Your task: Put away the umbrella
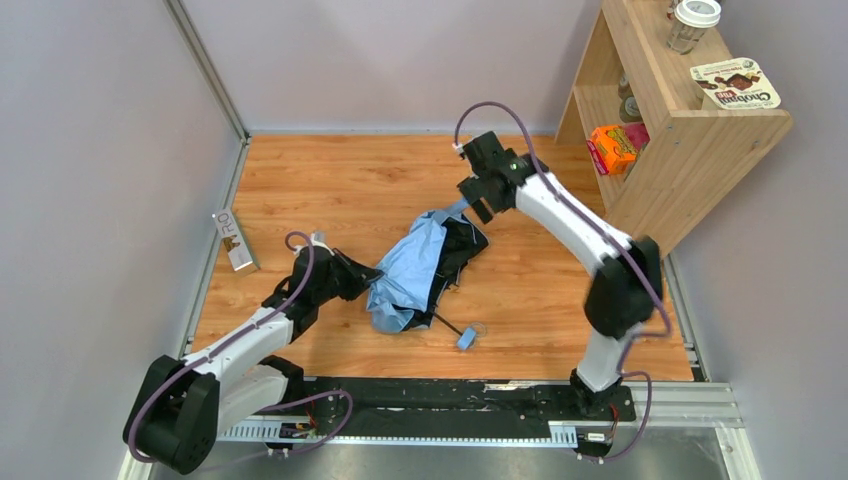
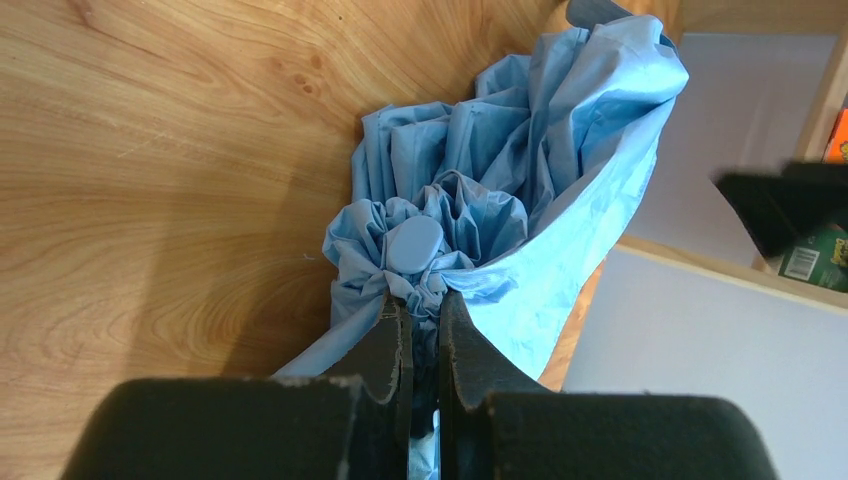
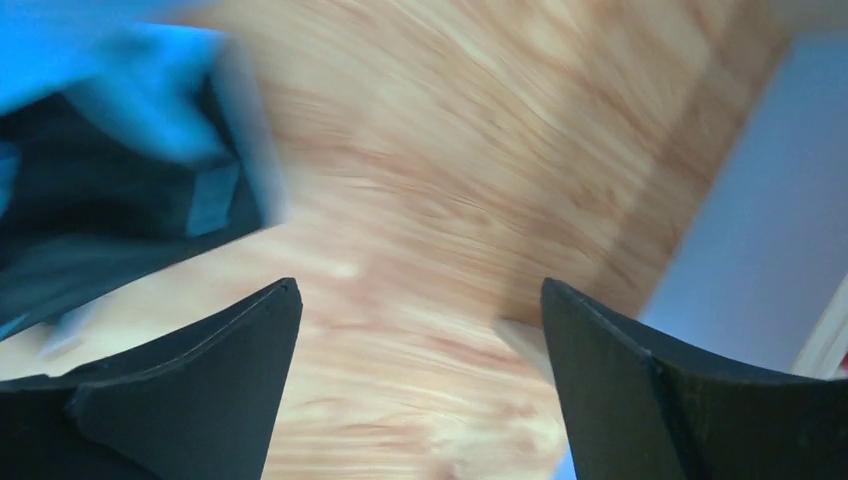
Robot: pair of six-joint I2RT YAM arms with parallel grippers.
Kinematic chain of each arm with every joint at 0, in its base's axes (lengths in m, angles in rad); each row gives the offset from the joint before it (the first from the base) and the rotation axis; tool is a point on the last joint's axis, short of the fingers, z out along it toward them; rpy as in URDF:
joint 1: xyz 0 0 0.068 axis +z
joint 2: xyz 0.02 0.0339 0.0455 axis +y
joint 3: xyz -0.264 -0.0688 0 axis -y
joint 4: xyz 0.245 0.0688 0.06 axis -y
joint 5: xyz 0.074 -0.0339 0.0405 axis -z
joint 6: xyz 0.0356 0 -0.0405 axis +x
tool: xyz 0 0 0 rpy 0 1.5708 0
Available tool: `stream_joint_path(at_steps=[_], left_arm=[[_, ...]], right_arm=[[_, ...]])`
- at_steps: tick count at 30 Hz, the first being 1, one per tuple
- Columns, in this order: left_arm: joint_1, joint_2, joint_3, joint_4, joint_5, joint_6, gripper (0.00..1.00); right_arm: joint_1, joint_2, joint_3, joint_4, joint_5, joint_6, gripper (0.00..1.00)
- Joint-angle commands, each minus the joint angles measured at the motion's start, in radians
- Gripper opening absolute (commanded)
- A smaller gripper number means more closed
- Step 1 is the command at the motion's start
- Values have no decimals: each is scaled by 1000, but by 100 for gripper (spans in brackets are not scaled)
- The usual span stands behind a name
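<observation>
Top view: the wooden shelf [image 1: 700,140] at upper right holds an orange box [image 1: 612,148]. The umbrella [image 1: 410,270] lies mid-frame on the table, its sky-blue canopy crumpled.
Left wrist: the left gripper [image 2: 420,305] pinches bunched canopy fabric.
Right wrist: the right gripper [image 3: 420,300] gapes wide and empty, with the umbrella at upper left.

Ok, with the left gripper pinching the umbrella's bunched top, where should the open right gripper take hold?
Probably the small handle: it lies bare on the table, clear of the loose canopy, and is rigid where cloth would slip. The right gripper could come straight down, jaws set across the line of the thin dark shaft.
</observation>
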Motion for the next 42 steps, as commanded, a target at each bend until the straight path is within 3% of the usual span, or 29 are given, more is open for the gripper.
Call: stream_joint_path(at_steps=[1, 3, 5, 15, 22, 28, 33, 39, 42], left_arm=[[2, -8, 46, -3, -7, -36, 0], [2, 4, 58, -6, 4, -35, 0], [5, 24, 56, 8, 10, -46, 0], [2, 29, 46, 52, 31, -84, 0], [2, 53, 59, 69, 42, -96, 0], [2, 62, 47, 100, 41, -75, 0], [3, 59, 33, 140, 47, -72, 0], [3, 53, 44, 129, 51, -104, 0], [2, 55, 56, 101, 62, -125, 0]], right_arm=[[309, -380, -322, 401, -280, 21, 96], [397, -442, -503, 593, -354, 13, 98], [446, -439, -534, 681, -371, 38, 98], [527, -196, -441, 601, -362, -40, 96], [544, -180, -519, 652, -415, -46, 100], [570, -269, -449, 552, -325, 27, 100], [587, -326, -487, 581, -391, 41, 99], [598, -234, -540, 641, -365, 12, 98], [596, -160, -543, 666, -268, -17, 98]])
